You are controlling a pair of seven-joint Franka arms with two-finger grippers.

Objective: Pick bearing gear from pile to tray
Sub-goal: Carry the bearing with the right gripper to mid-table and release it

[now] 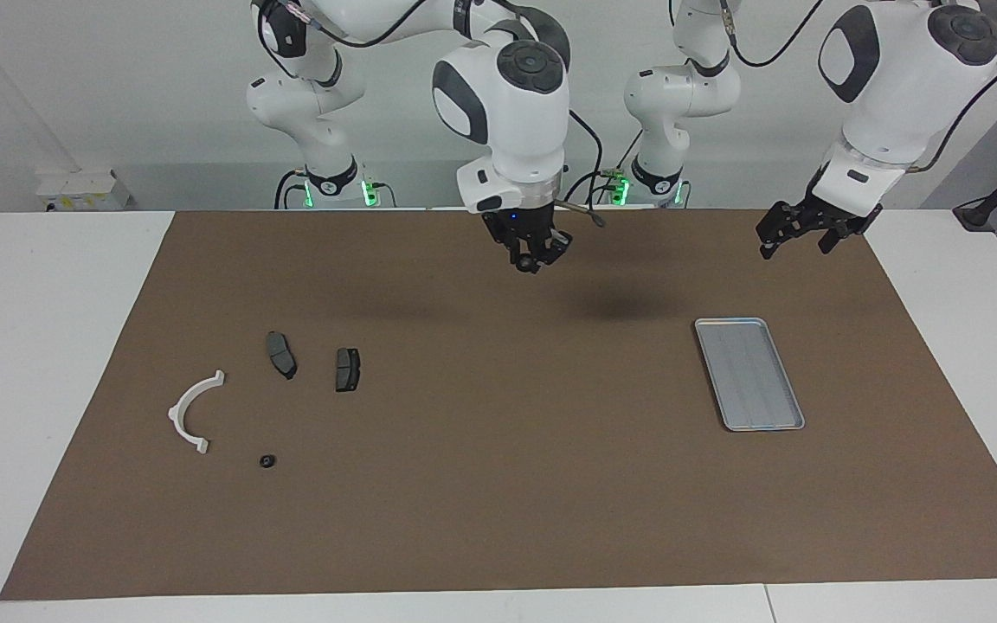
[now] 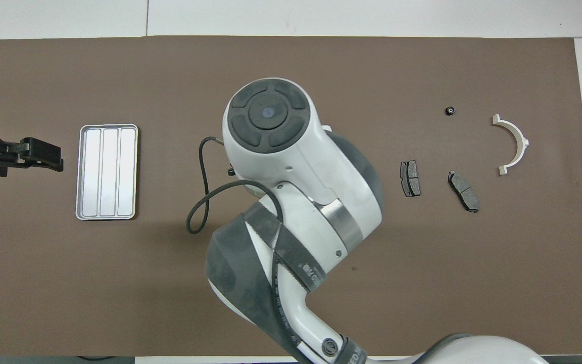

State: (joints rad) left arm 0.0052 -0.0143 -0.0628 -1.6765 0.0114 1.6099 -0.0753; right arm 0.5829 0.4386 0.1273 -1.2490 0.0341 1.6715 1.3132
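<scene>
Bearing gear (image 1: 268,460) held in right gripper (image 1: 536,256) (airborne)

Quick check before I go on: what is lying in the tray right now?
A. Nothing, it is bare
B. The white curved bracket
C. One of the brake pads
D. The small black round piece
A: the tray shows only its bare ridged floor, while both brake pads, the white bracket and the small black round piece lie on the mat toward the right arm's end.
</scene>
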